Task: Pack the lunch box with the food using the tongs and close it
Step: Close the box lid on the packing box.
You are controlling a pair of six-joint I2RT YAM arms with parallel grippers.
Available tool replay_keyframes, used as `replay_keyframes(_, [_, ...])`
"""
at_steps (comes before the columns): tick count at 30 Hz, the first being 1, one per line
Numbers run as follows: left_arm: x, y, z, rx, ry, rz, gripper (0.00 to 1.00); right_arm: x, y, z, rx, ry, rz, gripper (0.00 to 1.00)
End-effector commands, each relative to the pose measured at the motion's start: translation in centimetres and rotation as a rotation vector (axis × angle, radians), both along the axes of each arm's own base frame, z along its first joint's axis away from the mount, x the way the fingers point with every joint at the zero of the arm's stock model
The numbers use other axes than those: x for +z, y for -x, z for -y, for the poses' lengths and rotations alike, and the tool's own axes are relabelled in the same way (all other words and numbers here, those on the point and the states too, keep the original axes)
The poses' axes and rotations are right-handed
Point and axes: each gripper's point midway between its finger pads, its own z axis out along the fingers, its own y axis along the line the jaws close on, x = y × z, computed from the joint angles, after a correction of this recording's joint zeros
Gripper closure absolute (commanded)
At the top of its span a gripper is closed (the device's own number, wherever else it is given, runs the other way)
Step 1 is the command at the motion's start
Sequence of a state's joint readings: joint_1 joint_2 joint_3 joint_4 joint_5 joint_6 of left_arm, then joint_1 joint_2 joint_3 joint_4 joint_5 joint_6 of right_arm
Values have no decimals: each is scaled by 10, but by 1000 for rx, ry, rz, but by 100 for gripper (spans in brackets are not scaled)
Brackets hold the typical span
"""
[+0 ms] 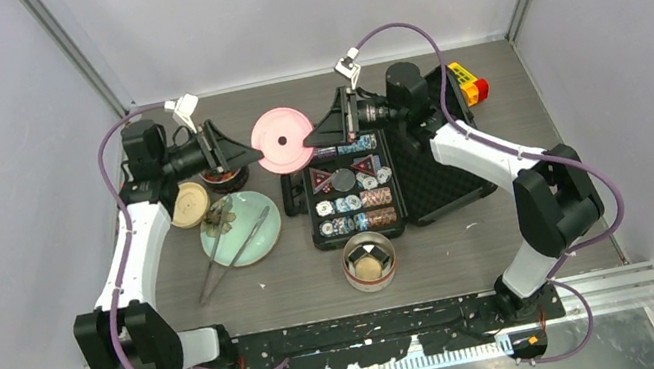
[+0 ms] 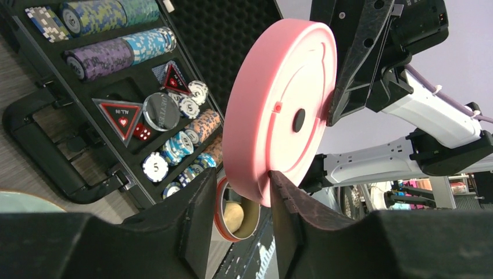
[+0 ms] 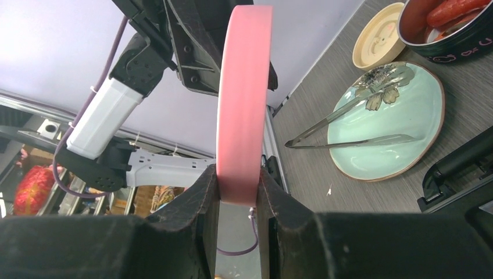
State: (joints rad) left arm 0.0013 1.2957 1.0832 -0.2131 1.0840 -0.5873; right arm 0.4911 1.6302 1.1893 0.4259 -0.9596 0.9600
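**Pink lid held flat in mid-air, well behind its open steel tub**
Nearest on the table is one steel tub, right arm's side. Then come one plate bearing one pair of tongs, one cream lid and one sausage tub. Farthest, the right hand clamps the pink lid; the left hand straddles its rim, grip unclear.

Open black poker-chip case mid-table, mint-green plate just left of it
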Motion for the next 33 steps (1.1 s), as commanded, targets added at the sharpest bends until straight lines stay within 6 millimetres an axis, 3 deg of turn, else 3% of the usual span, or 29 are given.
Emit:
replay_keyframes(1, [23,5,5,-40,42,80,57,21,15,-8,57,-67,57,96])
replay_keyframes(11, [28,6,8,-53,82,74,70,18,17,-11,68,-68,39,96])
replay_keyframes(15, [28,2,3,-33,82,69,83,15,15,-12,54,-57,39,89])
replay_keyframes(20, [21,-10,-15,39,79,42,100,-1,6,-10,-7,27,41,65])
replay_keyframes(29, [8,-30,-43,128,137,-38,100,-25,-18,0,-148,161,49,18])
replay_keyframes(33, [-5,-49,-70,226,145,-90,100,-34,-27,8,-197,229,64,11])
